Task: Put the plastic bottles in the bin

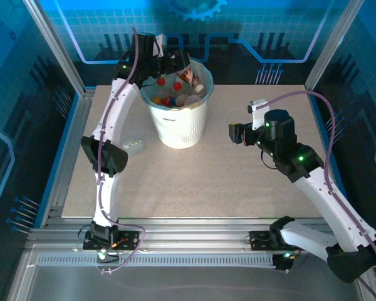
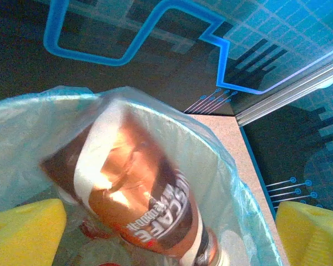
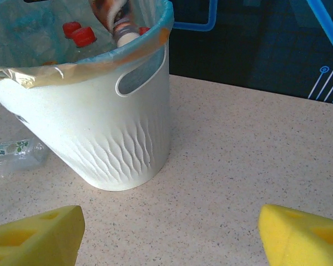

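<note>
Left hand (image 2: 169, 227): spread; brown plastic bottle (image 2: 139, 188) loose between its fingers (image 2: 22, 227).
White teal-lined round bin (image 1: 175, 125): below; lift straight up, clear of its rim.
Right hand (image 3: 166, 233): spread, empty.

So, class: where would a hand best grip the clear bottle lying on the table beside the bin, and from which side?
Probably around its mid-body, from above, spanning its width: the clear bottle lies on its side, apart from the bin.

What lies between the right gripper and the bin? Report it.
Nothing: bare tabletop runs from the right gripper to the bin, per the right wrist view.
</note>
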Tool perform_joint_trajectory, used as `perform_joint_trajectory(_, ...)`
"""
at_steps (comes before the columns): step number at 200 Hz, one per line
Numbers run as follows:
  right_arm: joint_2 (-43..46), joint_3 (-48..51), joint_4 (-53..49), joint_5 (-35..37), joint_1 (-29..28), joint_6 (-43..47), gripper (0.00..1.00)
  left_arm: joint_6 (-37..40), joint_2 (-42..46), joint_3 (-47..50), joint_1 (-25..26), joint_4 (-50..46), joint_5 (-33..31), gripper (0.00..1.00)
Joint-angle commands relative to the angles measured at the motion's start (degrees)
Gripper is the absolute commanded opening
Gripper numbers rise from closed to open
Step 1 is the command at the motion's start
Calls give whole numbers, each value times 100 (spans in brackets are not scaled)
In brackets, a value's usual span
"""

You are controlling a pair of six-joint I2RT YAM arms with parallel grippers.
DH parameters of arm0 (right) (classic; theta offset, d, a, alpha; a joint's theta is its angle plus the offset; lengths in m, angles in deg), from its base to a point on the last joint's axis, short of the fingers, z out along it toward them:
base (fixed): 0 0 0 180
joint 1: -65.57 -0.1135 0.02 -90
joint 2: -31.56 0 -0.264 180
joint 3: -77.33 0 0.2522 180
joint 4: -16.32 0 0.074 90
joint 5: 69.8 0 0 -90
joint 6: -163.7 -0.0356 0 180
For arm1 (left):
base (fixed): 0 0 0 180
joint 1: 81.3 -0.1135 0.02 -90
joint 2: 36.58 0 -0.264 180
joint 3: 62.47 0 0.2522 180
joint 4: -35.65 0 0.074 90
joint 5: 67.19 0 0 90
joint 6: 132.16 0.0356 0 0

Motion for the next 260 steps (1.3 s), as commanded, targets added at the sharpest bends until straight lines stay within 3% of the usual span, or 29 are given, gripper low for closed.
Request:
perform_joint_trajectory(1, 93, -2, -69, -159, 81, -174, 83, 112, 467, 199, 35, 58, -318, 98)
perform_joint_trajectory(24, 191, 103, -62, -153, 81, -259, 82, 406, 819, 686, 35, 335, -821, 92)
perform_joint_trajectory(77, 158, 208, -99, -142, 99, -345, 82, 688, 315, 447, 206, 104, -725, 74)
perform_joint_trajectory(126, 81, 33, -317, -190, 98, -488, 80, 1032, 3, -121, 448, -265, -635, 73)
perform_joint_trajectory(155, -141, -498, -558, -535, -48, -540, 78, 1581, 875, -154, 441, -322, -968, 77)
perform_joint_trajectory(168, -303, -720, -579, -590, -319, -431, 77, 1966, 1634, 482, 430, -180, -1274, 79)
perform_joint_trajectory(202, -886, -1263, -598, -421, -1497, -13, 77, 2744, 3853, 3293, 44, 269, -1918, 83)
perform_joint_trajectory(226, -1369, -1457, -413, -662, -2282, 214, 78, 3131, 5032, 4940, -563, 146, -1927, 88)
perform_joint_trajectory(240, -1674, -1469, -200, -864, -2583, 220, 78, 3452, 5563, 5859, -823, 142, -1951, 98)
perform_joint_trajectory(260, -2159, -1644, -135, -885, -2894, 104, 78, 3645, 6009, 7017, -1175, 313, -1851, 99)
